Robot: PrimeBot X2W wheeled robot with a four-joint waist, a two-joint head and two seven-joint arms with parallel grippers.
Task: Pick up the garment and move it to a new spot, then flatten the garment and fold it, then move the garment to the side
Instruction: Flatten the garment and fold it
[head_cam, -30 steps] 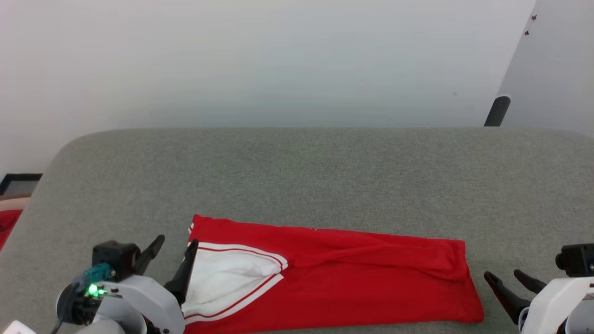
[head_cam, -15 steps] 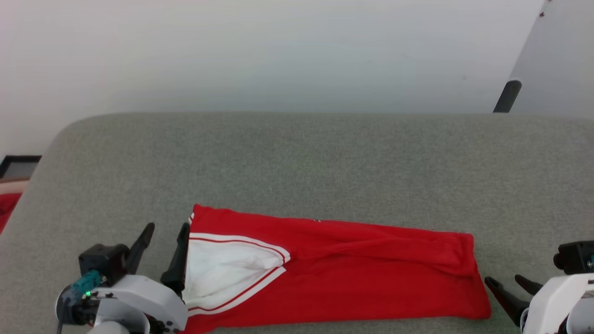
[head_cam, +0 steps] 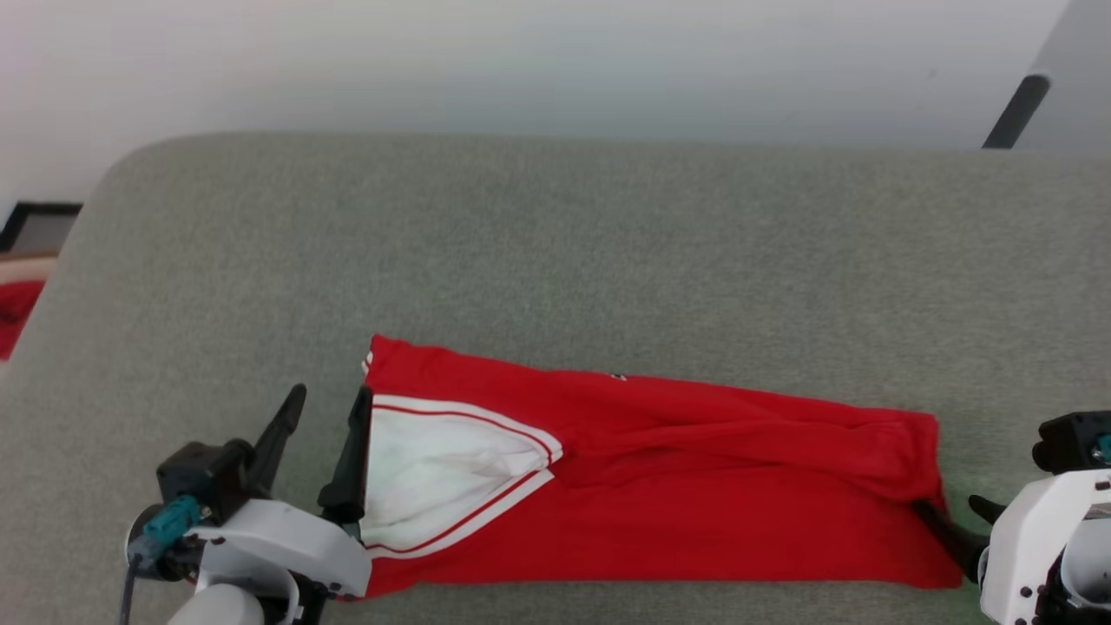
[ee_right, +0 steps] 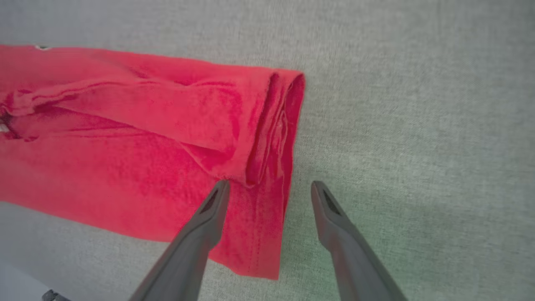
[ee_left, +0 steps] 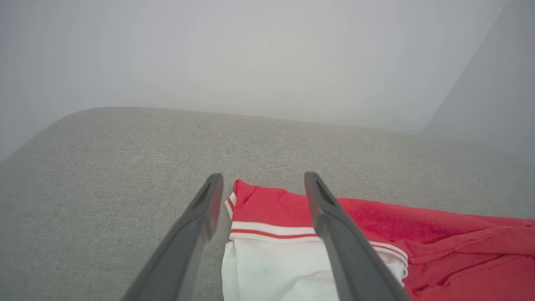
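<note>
Your grey fabric surface carries the folded red jersey garment with white sleeve toward 6 o'clock. Your left gripper straddles its 9 o'clock end, jaws wide; your right gripper straddles its 3 o'clock hem, equally wide.

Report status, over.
Left gripper open, astride garment left end. Right gripper open, astride its right hem. Garment folded lengthwise on grey cushion, not gripped. Nothing in the way.

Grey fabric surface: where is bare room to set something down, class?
Free: the grey fabric surface between the folded red jersey with white sleeve and the far rounded edge. Crowded: the near strip, where the left fingers and right fingers straddle the jersey's ends.
</note>
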